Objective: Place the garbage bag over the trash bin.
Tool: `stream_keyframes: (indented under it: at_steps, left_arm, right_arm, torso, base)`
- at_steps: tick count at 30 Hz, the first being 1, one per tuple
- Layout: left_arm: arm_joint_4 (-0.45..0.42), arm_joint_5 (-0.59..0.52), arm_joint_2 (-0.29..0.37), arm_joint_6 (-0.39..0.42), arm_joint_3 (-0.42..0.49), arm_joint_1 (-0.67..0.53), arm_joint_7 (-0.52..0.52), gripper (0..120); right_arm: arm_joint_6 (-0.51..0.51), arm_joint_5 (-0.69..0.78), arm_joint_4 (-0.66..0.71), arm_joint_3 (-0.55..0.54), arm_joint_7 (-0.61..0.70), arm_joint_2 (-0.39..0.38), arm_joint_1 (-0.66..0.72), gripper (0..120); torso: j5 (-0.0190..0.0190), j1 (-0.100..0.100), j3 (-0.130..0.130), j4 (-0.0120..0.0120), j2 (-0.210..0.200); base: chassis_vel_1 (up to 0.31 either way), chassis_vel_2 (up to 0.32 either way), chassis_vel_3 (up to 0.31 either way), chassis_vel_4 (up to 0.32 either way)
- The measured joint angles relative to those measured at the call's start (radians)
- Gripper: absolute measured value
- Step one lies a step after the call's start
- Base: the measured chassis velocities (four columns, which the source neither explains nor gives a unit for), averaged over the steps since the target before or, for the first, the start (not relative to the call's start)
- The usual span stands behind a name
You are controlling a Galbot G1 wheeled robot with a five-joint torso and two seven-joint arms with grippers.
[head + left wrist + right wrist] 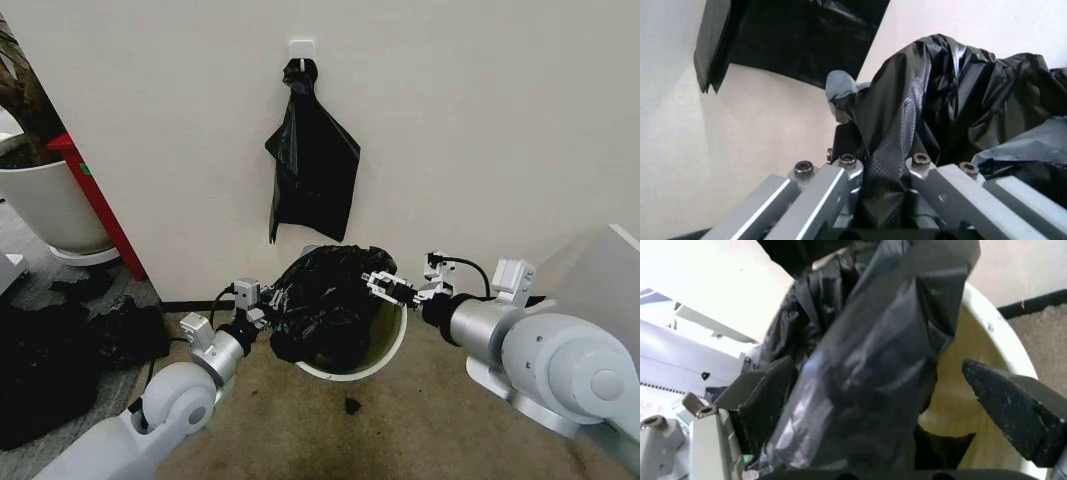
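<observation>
The glossy black garbage bag [325,300] lies bunched over the round white trash bin [385,360], which stands on the carpet against the wall. It covers the bin's left and back rim, while the front right rim is bare. My left gripper [255,300] is at the bag's left edge; in the left wrist view it [873,132] is shut on a fold of the garbage bag [953,100]. My right gripper [385,285] is at the bag's right side. In the right wrist view it [877,365] stands open around a hanging fold of bag [867,380], one finger [1013,405] apart from it over the bin's pale inside [960,390].
A narrower black sack [312,165] hangs from a wall hook above the bin. A white planter [50,205] and a red post [100,210] stand at the left, with bulky black bundles [45,370] on the floor. A small black scrap [352,406] lies before the bin.
</observation>
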Motion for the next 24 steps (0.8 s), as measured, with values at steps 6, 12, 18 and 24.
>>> stream_keyframes:
  at_steps: [6,12,18,24]
  left_arm:
    - [-0.005,0.001,0.0,0.001,0.0,-0.004,0.004,5]
    - [0.001,-0.001,-0.001,0.002,-0.002,-0.011,0.006,5]
    - [0.004,-0.002,-0.004,0.004,-0.002,-0.01,0.008,5]
    - [0.004,-0.007,-0.005,0.005,-0.007,0.001,0.009,5]
  right_arm:
    - [0.003,-0.001,0.005,-0.017,0.008,-0.002,-0.002,78]
    - [0.007,-0.005,0.013,-0.017,0.006,-0.018,-0.013,55]
    - [0.007,-0.003,0.02,-0.013,-0.014,-0.029,-0.016,34]
    - [0.006,-0.002,0.021,-0.007,-0.027,-0.043,-0.027,12]
  torso:
    - [0.0,0.0,0.0,0.0,0.0]
    - [0.0002,0.0,0.0,-0.0001,0.0]
    - [0.0001,0.0,0.0,0.0,0.0]
    - [0.0001,0.0,0.0,0.0,0.0]
  base:
    - [0.0,0.0,0.0,0.0]
    - [0.0,0.0,0.0,0.0]
    - [0.0,0.0,0.0,0.0]
    - [0.0,0.0,0.0,0.0]
